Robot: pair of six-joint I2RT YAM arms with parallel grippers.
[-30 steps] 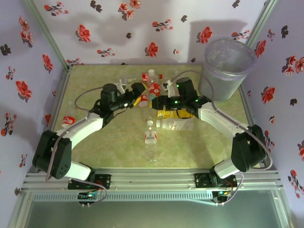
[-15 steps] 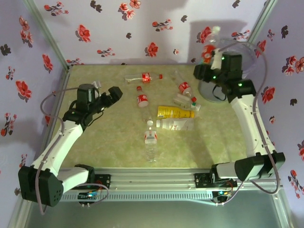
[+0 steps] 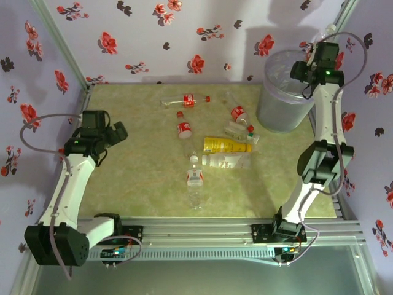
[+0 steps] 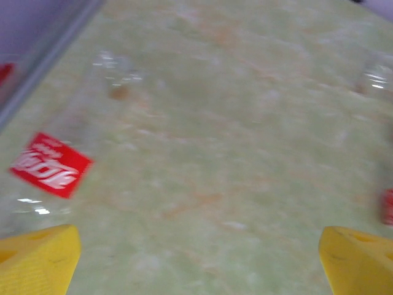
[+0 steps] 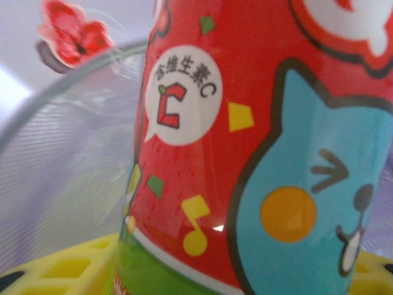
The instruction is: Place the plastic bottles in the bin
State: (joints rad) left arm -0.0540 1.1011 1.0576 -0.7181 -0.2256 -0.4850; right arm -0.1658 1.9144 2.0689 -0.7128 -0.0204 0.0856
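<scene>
- The bin point(image 3: 277, 114) stands at the far right corner.
- The right gripper point(image 5: 215, 276) has just swung up from the middle to hang over the rim, fingers clamped on a red-labelled cartoon bottle point(image 5: 245, 141); a drop looks due.
- The left gripper point(image 4: 196, 264) has backed off leftward, fingers spread wide, holding nothing.
- The remaining bottles point(image 3: 226, 145) lie scattered in the middle, with one by the left edge, yet to go.

Cartoon-label bottle point(image 5: 258, 141) had a white bubble point(image 5: 178, 95) reading "含维生素C" above a large red "C". Clear bottle point(image 4: 83, 126) carried a red label point(image 4: 51, 165) with white script, too blurred to read.
</scene>
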